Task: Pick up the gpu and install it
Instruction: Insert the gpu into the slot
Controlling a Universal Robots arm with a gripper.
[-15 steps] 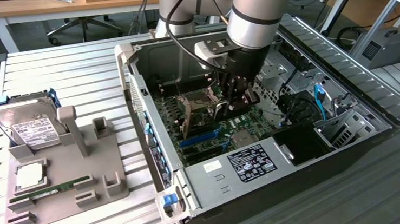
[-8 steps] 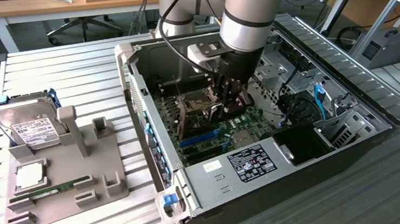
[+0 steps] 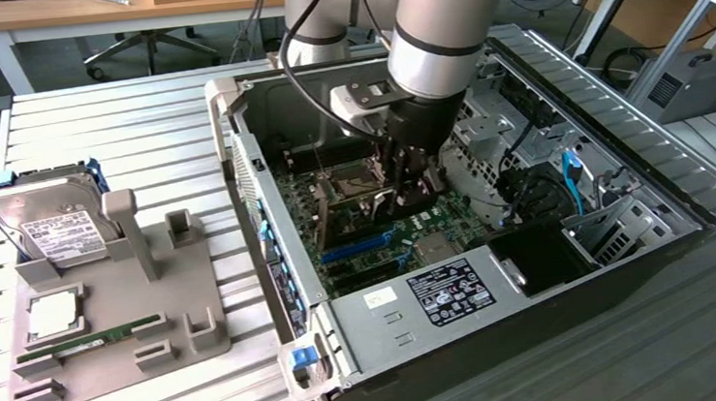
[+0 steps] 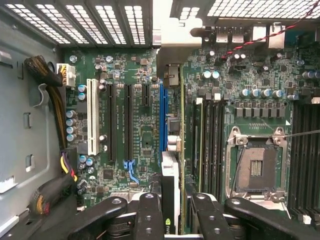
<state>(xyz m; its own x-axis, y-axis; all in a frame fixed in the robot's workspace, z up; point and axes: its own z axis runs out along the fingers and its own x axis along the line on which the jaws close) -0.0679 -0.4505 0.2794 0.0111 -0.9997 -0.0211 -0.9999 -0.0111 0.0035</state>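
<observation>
My gripper (image 3: 406, 185) reaches down into the open computer case (image 3: 344, 343) and is shut on the gpu (image 3: 415, 198), a dark card held on edge over the motherboard. In the wrist view the gpu (image 4: 171, 167) appears edge-on between my two black fingers (image 4: 149, 217), with my gripper (image 4: 175, 222) clamped around it. The card's silver end bracket (image 4: 175, 37) is a little short of the case's rear wall. Its lower edge runs along the blue expansion slot (image 4: 163, 115); I cannot tell whether it is seated in the slot.
An empty CPU socket (image 4: 256, 170) and RAM slots (image 4: 210, 145) lie beside the card. Cable bundles (image 4: 50, 95) hang near the case wall. Outside the case, a grey fixture (image 3: 147, 306) holds a hard drive (image 3: 49, 227), a RAM stick (image 3: 91, 339) and a CPU (image 3: 54, 315).
</observation>
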